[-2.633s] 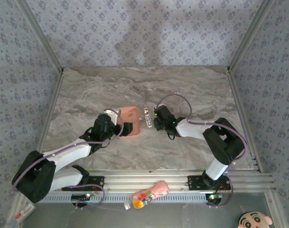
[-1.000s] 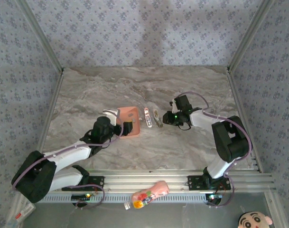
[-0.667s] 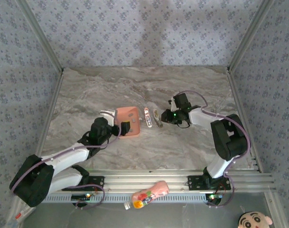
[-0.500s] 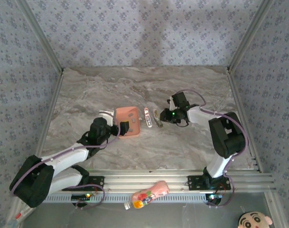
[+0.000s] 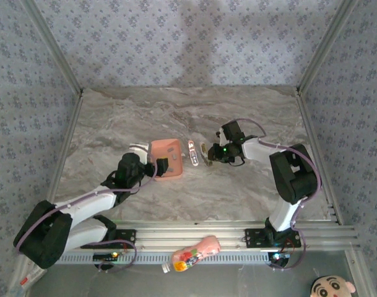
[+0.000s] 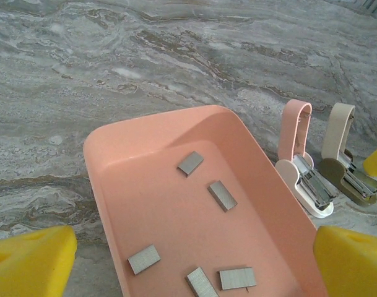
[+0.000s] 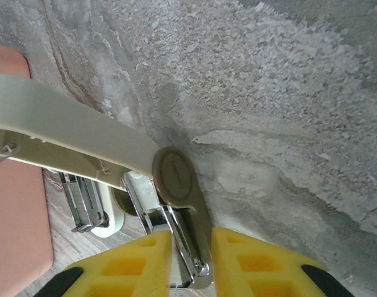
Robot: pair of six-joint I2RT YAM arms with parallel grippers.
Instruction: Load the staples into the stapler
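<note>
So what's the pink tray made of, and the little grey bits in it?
The pink tray looks like smooth plastic: one even colour, rounded corners, soft matte sheen. The staples in it look like metal, probably steel: flat, dull silvery grey, with sharp straight edges.

Left jaws at salmon tray (image 5: pixel 171 148), right jaws at beige stapler (image 5: pixel 205 155), pink stapler (image 5: pixel 192 152) between

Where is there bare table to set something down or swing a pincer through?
Bare marble table stretches from behind the tray to the back wall, and to the tray's left. The near strip between the two arms is bare too. Crowded centre: tray, pink stapler, beige stapler and right pincer sit side by side; left pincer flanks the tray.
</note>
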